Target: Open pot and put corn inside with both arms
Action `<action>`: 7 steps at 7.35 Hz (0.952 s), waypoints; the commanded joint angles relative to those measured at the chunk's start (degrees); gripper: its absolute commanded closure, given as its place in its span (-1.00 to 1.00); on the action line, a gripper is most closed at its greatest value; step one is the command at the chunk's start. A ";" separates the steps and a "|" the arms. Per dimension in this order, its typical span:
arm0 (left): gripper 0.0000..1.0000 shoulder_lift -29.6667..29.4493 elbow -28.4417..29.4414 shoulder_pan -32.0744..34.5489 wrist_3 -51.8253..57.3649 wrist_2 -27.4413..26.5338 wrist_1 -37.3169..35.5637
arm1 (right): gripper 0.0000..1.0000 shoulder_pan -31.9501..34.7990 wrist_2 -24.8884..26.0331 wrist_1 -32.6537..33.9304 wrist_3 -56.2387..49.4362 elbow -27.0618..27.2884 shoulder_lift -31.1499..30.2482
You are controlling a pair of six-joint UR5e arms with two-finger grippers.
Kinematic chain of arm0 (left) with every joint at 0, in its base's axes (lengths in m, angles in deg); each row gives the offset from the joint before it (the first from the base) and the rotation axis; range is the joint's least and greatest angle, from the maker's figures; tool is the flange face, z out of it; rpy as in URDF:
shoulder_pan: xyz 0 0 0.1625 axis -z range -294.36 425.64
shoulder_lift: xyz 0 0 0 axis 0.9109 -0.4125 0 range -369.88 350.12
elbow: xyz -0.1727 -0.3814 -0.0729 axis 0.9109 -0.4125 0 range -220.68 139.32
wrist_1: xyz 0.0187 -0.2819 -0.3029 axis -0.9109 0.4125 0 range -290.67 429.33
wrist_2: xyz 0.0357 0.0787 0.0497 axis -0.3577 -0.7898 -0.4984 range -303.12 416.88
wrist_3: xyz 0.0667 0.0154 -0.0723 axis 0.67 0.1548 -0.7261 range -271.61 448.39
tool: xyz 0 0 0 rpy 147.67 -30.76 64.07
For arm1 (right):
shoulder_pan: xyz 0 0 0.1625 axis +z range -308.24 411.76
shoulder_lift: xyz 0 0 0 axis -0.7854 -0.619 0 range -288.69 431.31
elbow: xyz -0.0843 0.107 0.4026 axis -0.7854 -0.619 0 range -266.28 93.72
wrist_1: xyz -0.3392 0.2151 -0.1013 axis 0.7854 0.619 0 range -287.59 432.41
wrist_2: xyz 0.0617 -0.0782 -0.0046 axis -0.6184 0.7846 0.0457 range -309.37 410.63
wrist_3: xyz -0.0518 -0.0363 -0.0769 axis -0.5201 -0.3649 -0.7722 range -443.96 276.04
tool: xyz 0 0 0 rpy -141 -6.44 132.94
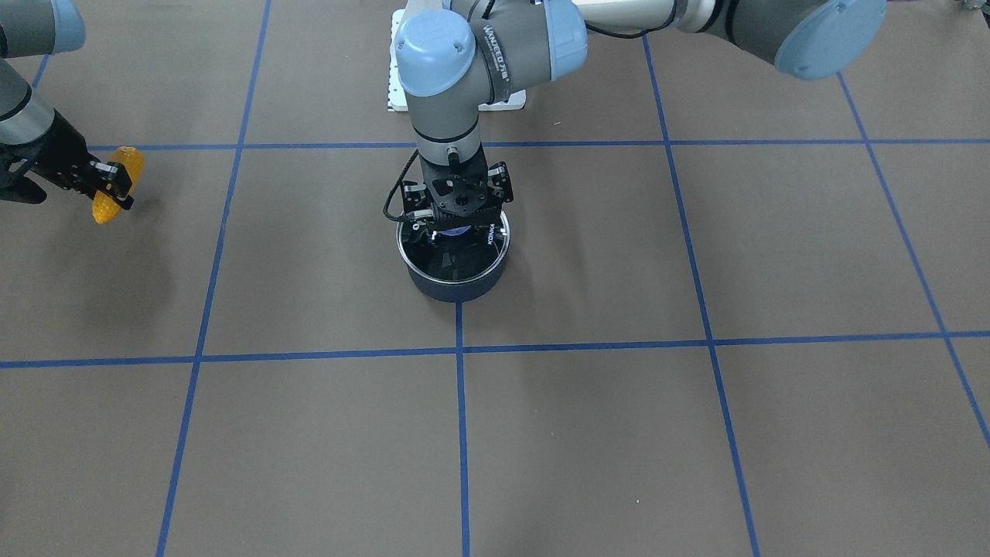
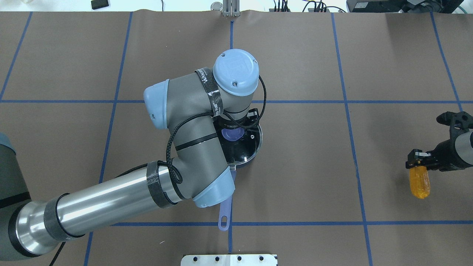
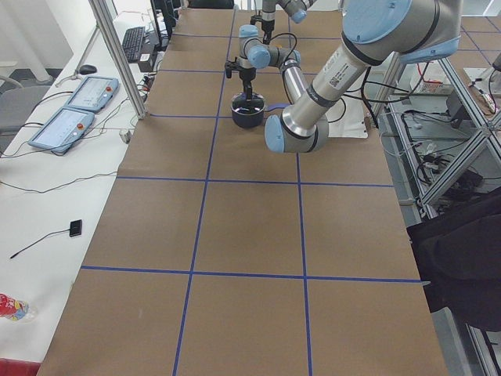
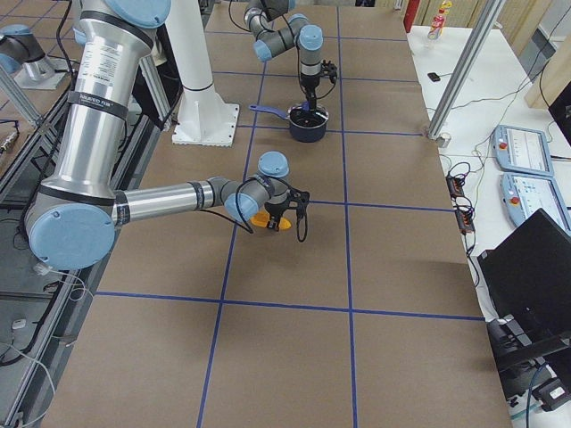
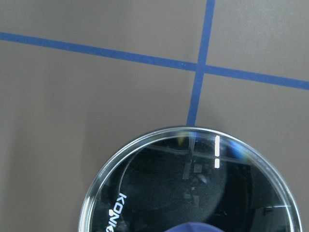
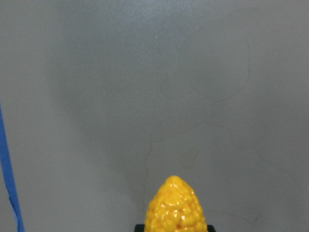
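Fingers of my right gripper (image 2: 417,162) are clamped across the corn (image 2: 420,183), gripping it around its middle as far as the front view shows; it is a short yellow-orange cob, glossy and covered in small bumpy kernels, narrowing to a rounded tip that my right wrist camera shows pointing away from the lens; it appears to hang just above the table (image 1: 619,433), its shadow lying apart from it in the front view; it is far out on my right side, well apart from the pot (image 1: 456,285). That pot is a small dark navy saucepan standing near the middle of the table, close to a crossing of blue tape lines (image 5: 199,72); its long periwinkle handle (image 2: 224,216) points back toward my base, mostly hidden under my left forearm; the round glass lid (image 5: 159,193) sits on it, steel-rimmed, dark and reflective, with white lettering near the edge. My left gripper (image 1: 455,229) stands straight down on that lid at its purple knob (image 2: 232,133); whether those fingers are pressed onto the knob or merely either side of it, I cannot tell.
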 commanded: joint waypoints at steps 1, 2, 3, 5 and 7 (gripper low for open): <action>-0.96 -0.03 -0.17 -0.20 0.20 0.12 0.00 | 0.39 0.24 -0.10 0.19 -0.21 0.08 0.02; -0.95 -0.21 -0.17 -0.28 0.20 0.12 0.09 | 0.39 0.24 -0.10 0.19 -0.21 0.08 0.02; -0.87 -0.38 -0.17 -0.29 0.20 0.12 0.09 | 0.39 0.15 -0.10 0.19 -0.21 -0.01 0.02; -0.61 -0.29 -0.17 -0.37 0.20 0.21 0.26 | 0.39 0.24 -0.10 0.19 -0.21 0.08 0.10; -0.35 -0.12 -0.08 -0.37 0.20 1.00 0.62 | 0.39 0.33 -0.10 0.19 -0.21 0.08 0.10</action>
